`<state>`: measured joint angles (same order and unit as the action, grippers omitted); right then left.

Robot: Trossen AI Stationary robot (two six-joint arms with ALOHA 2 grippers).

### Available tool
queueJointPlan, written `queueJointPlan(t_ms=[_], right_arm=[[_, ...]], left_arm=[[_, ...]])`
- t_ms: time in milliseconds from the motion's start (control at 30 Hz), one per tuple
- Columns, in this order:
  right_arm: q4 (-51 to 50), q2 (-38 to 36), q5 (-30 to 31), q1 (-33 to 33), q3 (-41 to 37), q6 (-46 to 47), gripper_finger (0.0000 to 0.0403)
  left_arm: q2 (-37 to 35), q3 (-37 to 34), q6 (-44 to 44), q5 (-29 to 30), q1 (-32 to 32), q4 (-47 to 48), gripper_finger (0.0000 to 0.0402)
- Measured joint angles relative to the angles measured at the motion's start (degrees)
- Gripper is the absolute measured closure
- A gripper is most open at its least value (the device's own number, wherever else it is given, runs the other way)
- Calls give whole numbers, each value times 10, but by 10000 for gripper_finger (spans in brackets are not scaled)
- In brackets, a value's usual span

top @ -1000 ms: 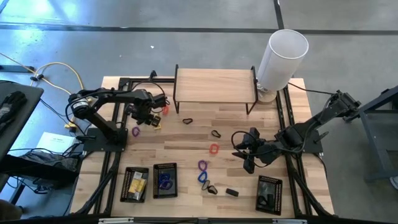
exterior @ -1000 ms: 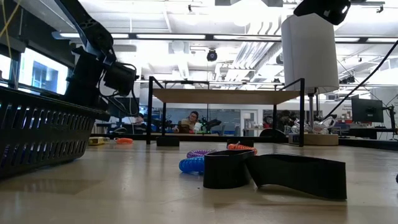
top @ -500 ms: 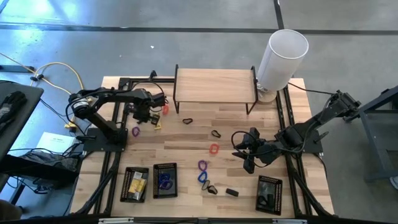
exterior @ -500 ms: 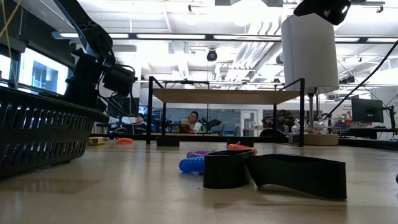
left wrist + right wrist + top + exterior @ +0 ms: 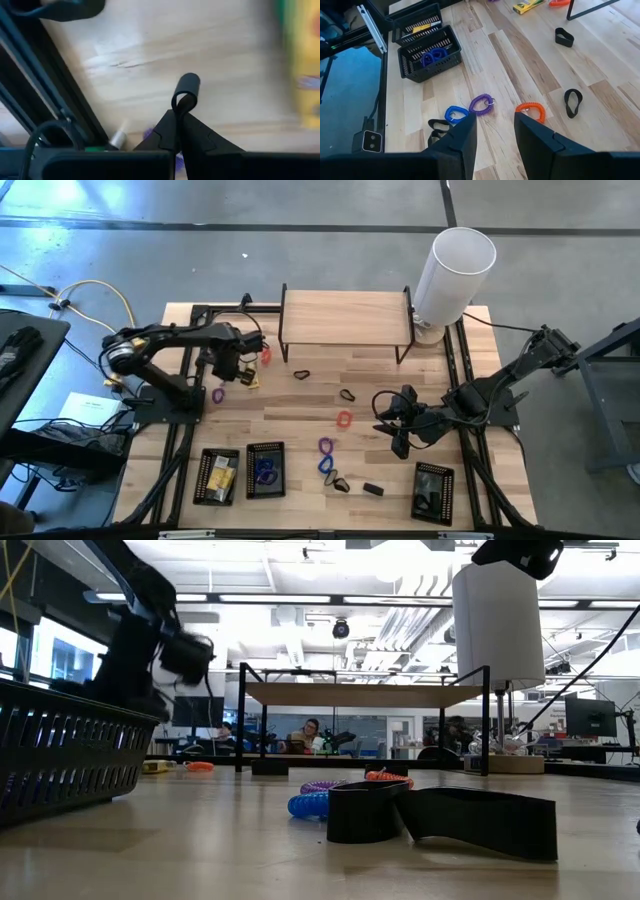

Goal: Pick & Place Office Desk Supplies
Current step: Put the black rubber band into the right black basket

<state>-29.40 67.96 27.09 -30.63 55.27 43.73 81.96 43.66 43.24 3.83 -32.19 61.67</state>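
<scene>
Pinching a black loop [image 5: 186, 87] between shut fingers, the left gripper [image 5: 232, 366] hovers at the table's [image 5: 330, 395] back left; the loop's long axis runs straight out from the fingertips. Nearby lie a yellow packet [image 5: 245, 380], a purple coil [image 5: 219, 392] and an orange coil [image 5: 265, 357]. The right gripper [image 5: 493, 131] hangs part-open, empty, above purple, blue and orange coils. Three mesh trays [image 5: 265, 469] line the front edge.

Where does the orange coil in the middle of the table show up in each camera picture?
High view: orange coil at the table's middle.
Low view: right of centre, behind the black bands.
Left wrist view: not in it.
Right wrist view: beside a black loop.
Shared landmark: the purple coil nearby.
</scene>
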Motion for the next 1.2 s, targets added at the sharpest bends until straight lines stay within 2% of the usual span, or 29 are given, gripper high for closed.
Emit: queueJointPlan(t_ms=[167, 367, 500, 600, 667, 733, 867, 1000, 1100, 1200], right_arm=[[1, 0, 0, 0, 0, -3, 284], [19, 0, 0, 0, 0, -19, 284], [48, 0, 15, 0, 0, -36, 284], [94, 0, 31, 0, 0, -69, 284], [127, 0, 47, 0, 0, -101, 284], [157, 0, 63, 0, 0, -131, 284], [233, 0, 104, 0, 0, -213, 284], [363, 0, 116, 6, 0, -287, 284], [440, 0, 84, 15, 0, -330, 284], [449, 1, 75, 25, 0, -347, 284]], left_arm=[[-107, 22, 50, 16, 29, 19, 400], [-264, 49, 110, -41, 116, -5, 400], [-348, 49, 194, -66, 230, -113, 400], [-370, 49, 224, -19, 341, -259, 400], [-365, 49, 199, 23, 412, -377, 400], [-343, 50, 134, 47, 471, -501, 400], [-266, 51, -43, 45, 546, -720, 400], [-191, 51, -145, 46, 561, -836, 400], [-141, 51, -160, 49, 545, -870, 400], [-96, 51, -159, 49, 526, -904, 400]])
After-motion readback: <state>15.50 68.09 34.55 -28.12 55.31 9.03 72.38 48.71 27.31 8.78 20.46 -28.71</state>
